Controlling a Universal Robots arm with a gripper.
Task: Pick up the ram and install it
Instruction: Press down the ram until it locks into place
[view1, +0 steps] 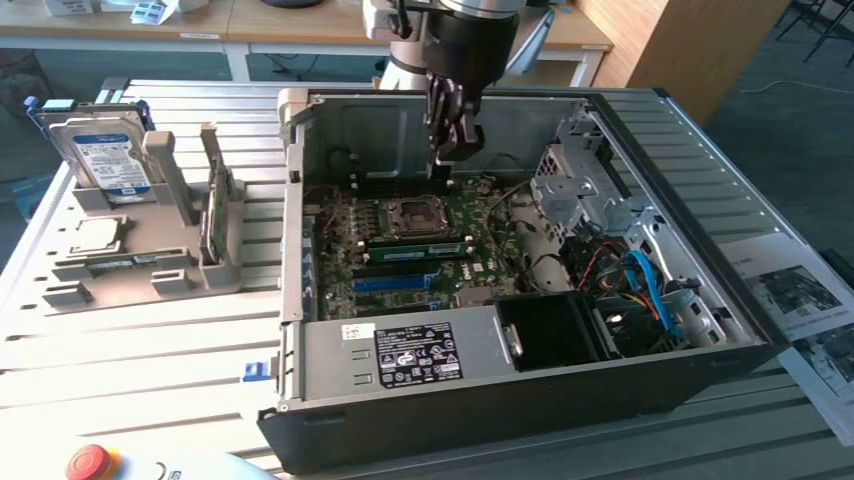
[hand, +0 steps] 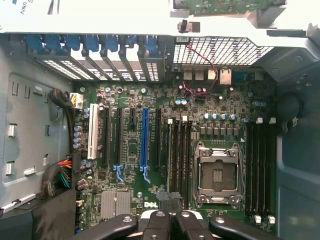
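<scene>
shut hand (hand: 170, 220) above motherboard (hand: 165, 150).

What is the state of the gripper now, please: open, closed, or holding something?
Gripper: closed, with nothing visible between its fingers; it hangs above the motherboard inside the open computer case.

Open computer case (view1: 534, 390) with motherboard (hand: 165, 150), hard drive (view1: 110, 160) upright in grey holder (view1: 160, 270).
</scene>
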